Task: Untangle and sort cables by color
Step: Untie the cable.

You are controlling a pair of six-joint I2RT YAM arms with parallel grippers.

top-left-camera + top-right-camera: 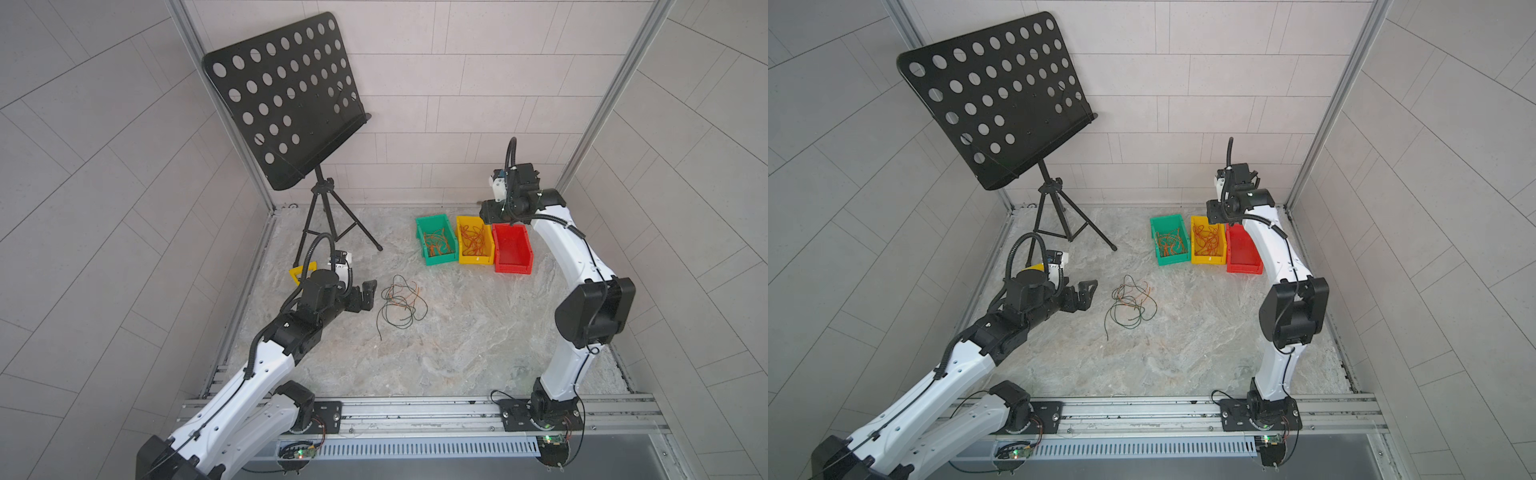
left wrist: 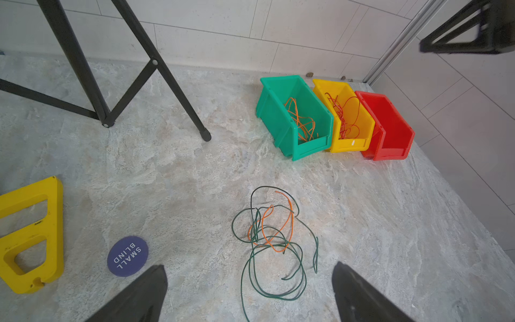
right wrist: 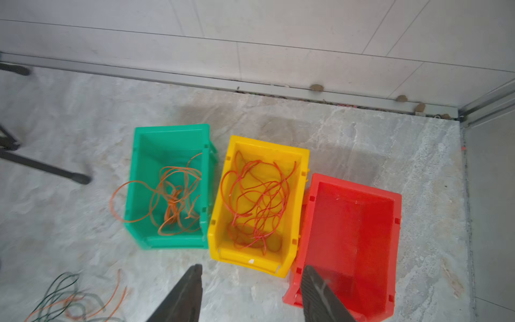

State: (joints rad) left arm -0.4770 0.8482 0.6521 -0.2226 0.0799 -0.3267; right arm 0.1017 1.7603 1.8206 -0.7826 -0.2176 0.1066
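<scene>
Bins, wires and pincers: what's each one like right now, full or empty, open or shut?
Green bin: holds orange wires, one loop hanging over its side.
Yellow bin: holds red wires.
Red bin: empty.
Loose pile: dark and orange strands, tangled.
Left pincer: open, empty.
Right pincer: open, empty.

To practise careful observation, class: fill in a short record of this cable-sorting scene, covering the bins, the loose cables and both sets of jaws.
green bin: orange cables inside
yellow bin: red cables inside
red bin: empty
loose tangle: dark and orange cables, on the table
left jaws: open, beside the tangle, holding nothing
right jaws: open, over the bins, holding nothing
</scene>
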